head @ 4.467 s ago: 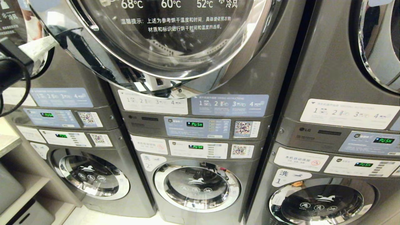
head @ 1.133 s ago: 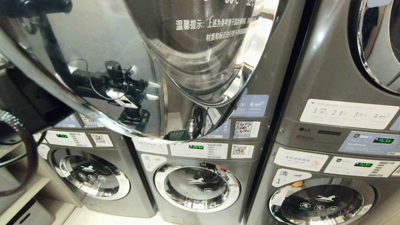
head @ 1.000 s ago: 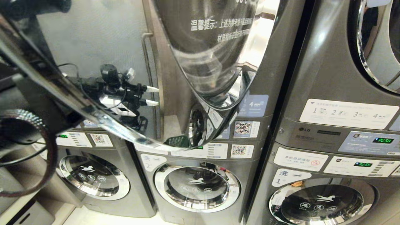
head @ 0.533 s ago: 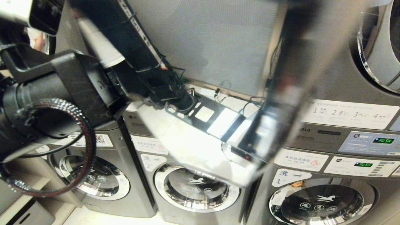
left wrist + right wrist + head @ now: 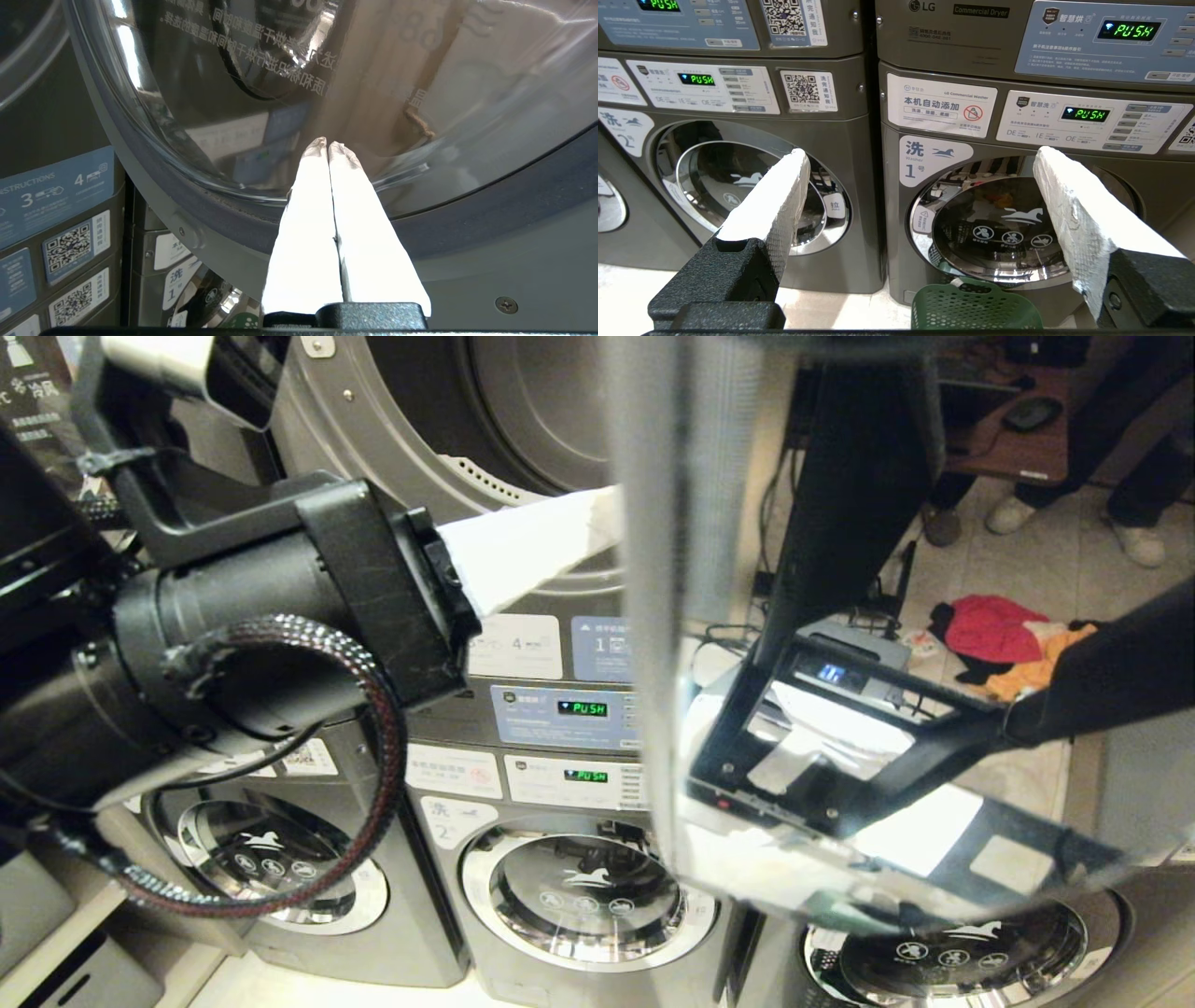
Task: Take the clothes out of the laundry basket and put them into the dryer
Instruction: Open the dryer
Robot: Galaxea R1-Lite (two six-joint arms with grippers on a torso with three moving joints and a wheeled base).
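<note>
The middle dryer (image 5: 523, 448) stands with its drum showing. Its round glass door (image 5: 840, 616) is swung out to the right, with the room mirrored in it. My left gripper (image 5: 597, 527) reaches across the opening, and its white fingers end at the door's edge. Seen from the left wrist, the left gripper (image 5: 327, 143) is shut and empty, tips at the inner glass of the door (image 5: 420, 93). My right gripper (image 5: 920, 153) hangs low and open, holding nothing. The green laundry basket (image 5: 976, 308) sits on the floor below it. No clothes show in the basket; red and orange cloth (image 5: 990, 635) appears only mirrored in the door.
Stacked grey washers and dryers fill the wall. Washer 2 (image 5: 588, 896) lies under the open dryer and washer 1 (image 5: 1008, 224) stands right behind the basket. A shelf unit (image 5: 56, 933) is at the lower left. People's feet (image 5: 1008, 513) show mirrored in the door.
The dryer door has swung from nearly closed to wide open toward the right, uncovering the drum. My left arm has followed it to the right across the opening.
</note>
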